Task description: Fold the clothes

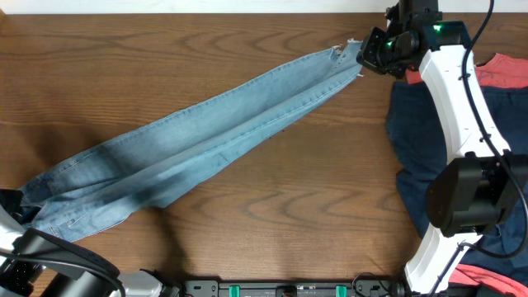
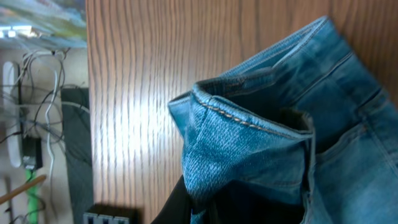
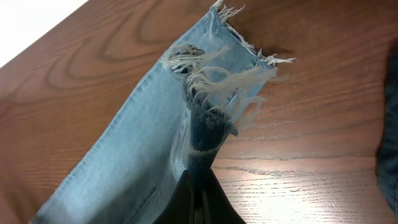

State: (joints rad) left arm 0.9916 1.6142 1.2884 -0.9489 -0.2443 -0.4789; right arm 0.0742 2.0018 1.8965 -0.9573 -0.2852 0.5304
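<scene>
My right arm reaches far forward, right gripper pinched tight on the jeans; my left gripper sits at the near left, clamped on them too.

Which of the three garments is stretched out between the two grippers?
The light-blue jeans, pinched at waistband and frayed hem; the navy garment and red T-shirt lie bunched at the right.

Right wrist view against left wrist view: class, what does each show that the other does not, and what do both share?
Only the right wrist view: a frayed hem pinched in the shut right gripper, and a dark navy garment at the edge. Only the left wrist view: a stitched waistband bunched at the left gripper, and cables beyond the wooden table. Both: light-blue denim jeans held up above that table.
</scene>
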